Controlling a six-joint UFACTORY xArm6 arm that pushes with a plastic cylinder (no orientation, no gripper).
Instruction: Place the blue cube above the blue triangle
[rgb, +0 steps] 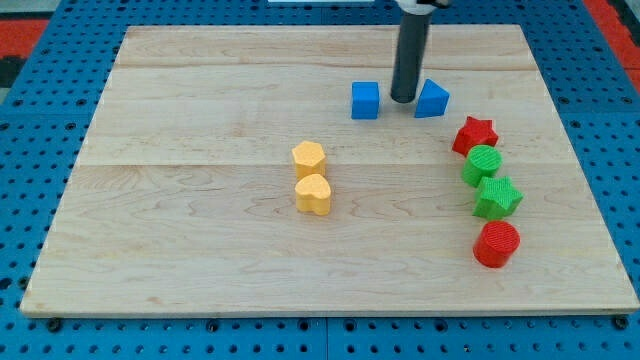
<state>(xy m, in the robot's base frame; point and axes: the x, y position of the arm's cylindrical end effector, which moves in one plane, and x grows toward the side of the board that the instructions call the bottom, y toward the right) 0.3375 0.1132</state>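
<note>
The blue cube sits on the wooden board near the view's top, right of centre. The blue triangle lies a short way to its right, at about the same height in the view. My tip is down on the board between the two, close against the triangle's left side and a small gap right of the cube. The dark rod rises from there out of the view's top.
A red star, a green round block, a green star-like block and a red round block form a column at the view's right. Two yellow blocks sit mid-board.
</note>
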